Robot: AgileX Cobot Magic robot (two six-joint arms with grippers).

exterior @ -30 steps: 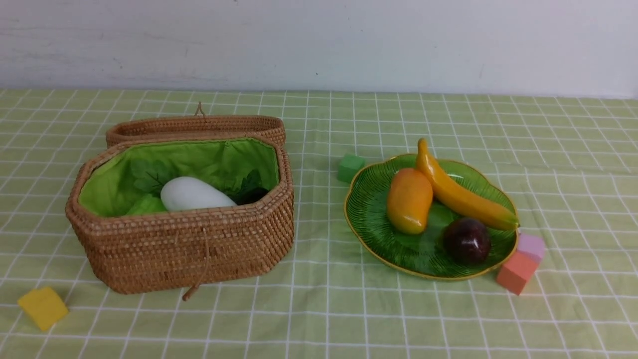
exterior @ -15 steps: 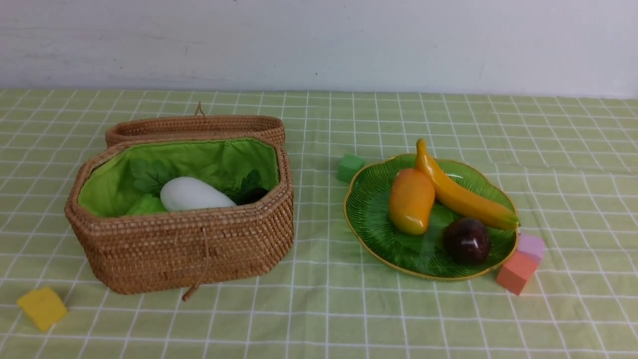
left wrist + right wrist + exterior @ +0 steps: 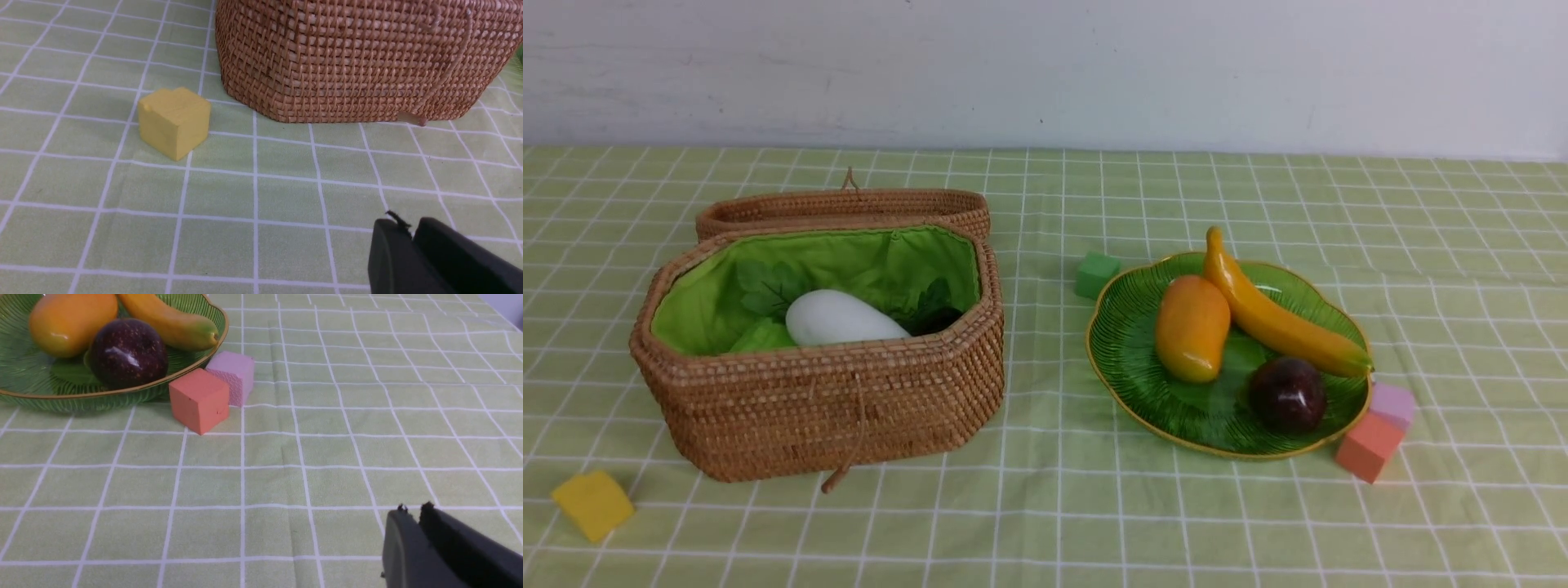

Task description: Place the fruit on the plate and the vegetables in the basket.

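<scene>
3 glossy fruits, banana [image 3: 1278,314], mango [image 3: 1192,328] and maroon ball [image 3: 1288,394], lie on the plate [image 3: 1123,347]; they look light, stiff, slippery, best pinched mid-body. Vegetables sit in the basket [image 3: 833,408]. Left gripper [image 3: 410,228] and right gripper [image 3: 412,514] are clenched, empty.

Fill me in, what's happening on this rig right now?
Nothing is being handled. The mango, banana and dark maroon ball lie on the green plate. The white oval, light-green gourd and leaves sit in the open basket. Both arms are pulled back: left pincer and right pincer are shut and empty over the tablecloth. Sorting looks finished.
</scene>
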